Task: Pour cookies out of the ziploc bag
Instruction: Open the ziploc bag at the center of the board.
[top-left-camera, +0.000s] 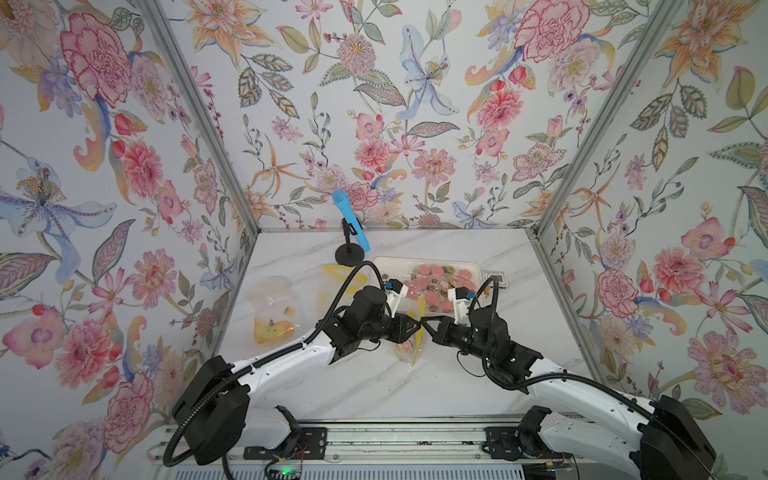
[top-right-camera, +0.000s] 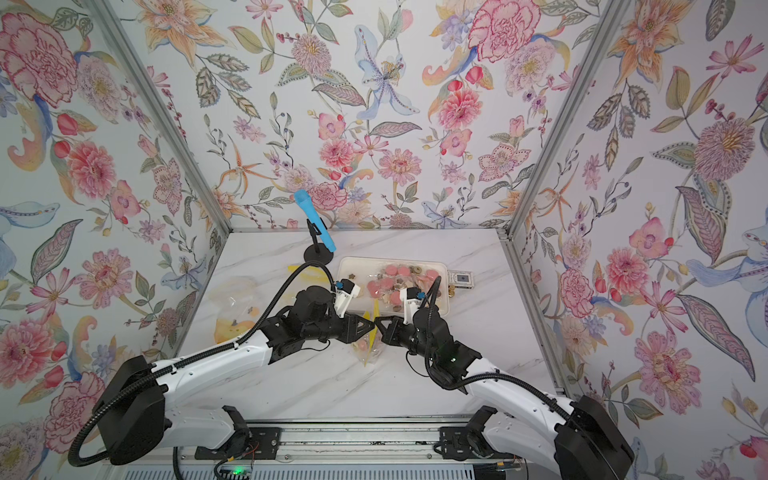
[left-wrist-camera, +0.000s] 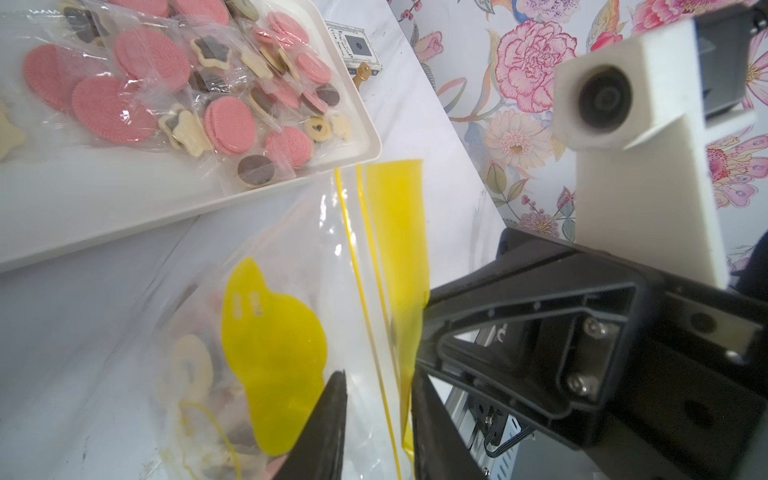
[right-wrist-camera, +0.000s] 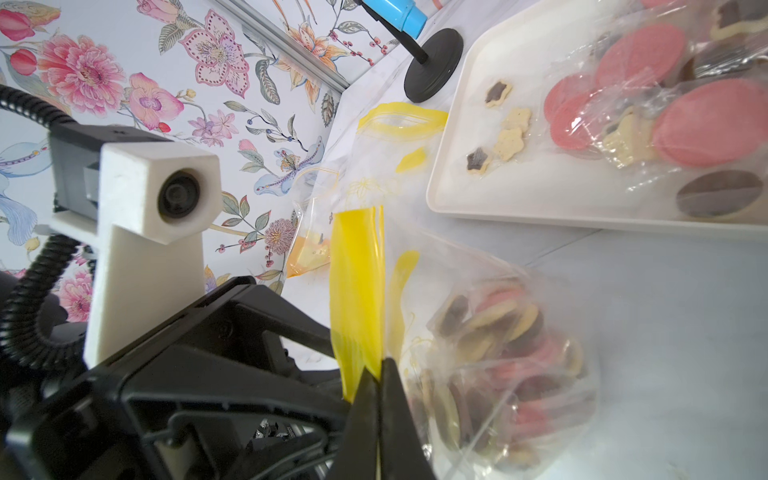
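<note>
The left arm and right arm come in from 7 and 5 o'clock and meet over the middle of the surface. Between them stands the ziploc bag. Its yellow band is upright and its belly is slumped on the surface toward 6 o'clock, with a clump of cookies inside.

The right jaws are clenched on one lip of the band. The left jaws stand apart, released; clear film and the other lip pass between them, and nothing is pinched.

Just beside the bag at 12 o'clock lies the white tray, heaped with pink, brown and star-shaped pieces, many in clear wrappers. Farther off at 11 o'clock is a blue microphone on its stand. At 9 o'clock, well apart, lie other clear bags.

The step in hand looks like getting a two-sided hold on the mouth. The left jaws should bite the thick band opposite the right, not the slick film. Then the lips need spreading and the belly raising. The bag should tip slowly toward 12 o'clock with the mouth over the tray's rim, lest the clump drop at once and scatter.
</note>
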